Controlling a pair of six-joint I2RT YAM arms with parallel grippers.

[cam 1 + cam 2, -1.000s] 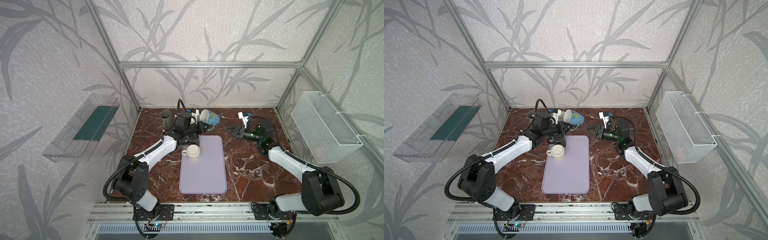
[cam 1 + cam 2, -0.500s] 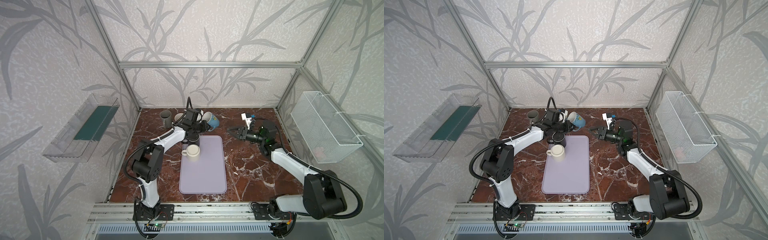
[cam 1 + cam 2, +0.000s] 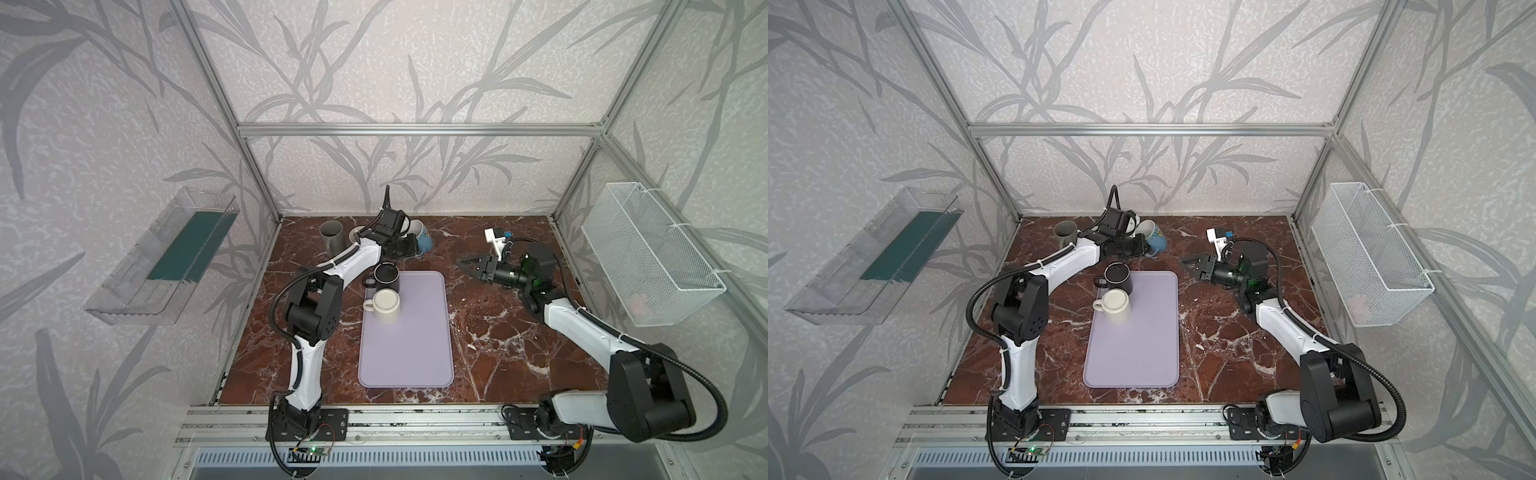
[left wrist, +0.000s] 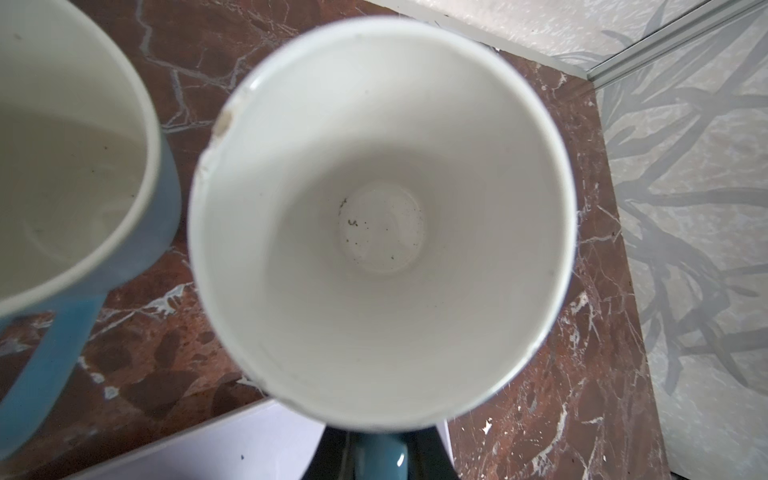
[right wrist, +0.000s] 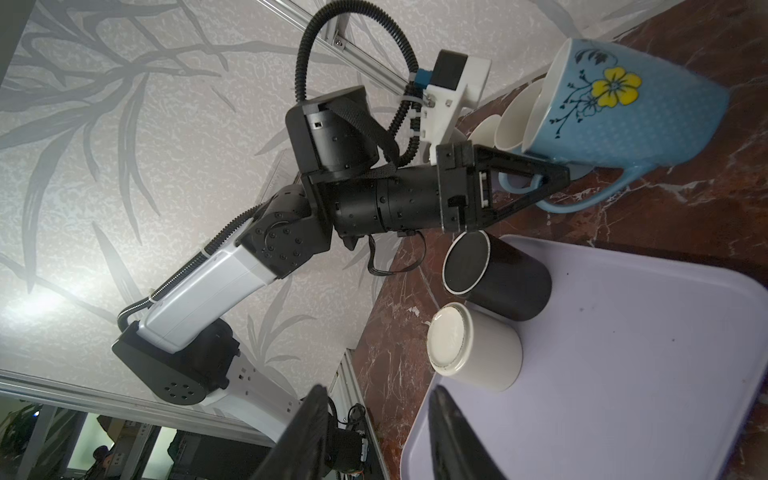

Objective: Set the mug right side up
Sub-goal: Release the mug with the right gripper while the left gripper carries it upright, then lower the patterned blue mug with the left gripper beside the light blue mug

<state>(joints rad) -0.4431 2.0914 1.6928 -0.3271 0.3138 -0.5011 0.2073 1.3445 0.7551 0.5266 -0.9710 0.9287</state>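
In both top views, the left gripper [image 3: 409, 249] is clamped on the handle of the blue mug [image 3: 423, 241]. I see the mug tilted just beyond the far edge of the lavender mat [image 3: 409, 353], its white mouth turned away from the mat. A black mug [image 3: 386, 277] and a cream mug [image 3: 385, 305] stand at the mat's far left corner. The right gripper [image 3: 465, 262] hovers off the mat's far right corner, fingers apart and empty.

From the left wrist, I look straight into the blue mug's [image 4: 382, 224] white interior. Its handle sits pinched between the gripper's fingers [image 4: 430, 463], and a second blue mug [image 4: 62, 166] stands just beside it.

From the right wrist, the flower-painted blue mug [image 5: 623, 112] leans over the marble tabletop [image 5: 706, 174] past the mat [image 5: 623, 353], gripped at the handle by the left gripper [image 5: 557, 176]. Whether it touches the marble I cannot tell. The right gripper's [image 5: 376, 390] own fingers [image 5: 303, 436] stand parted with nothing between them.
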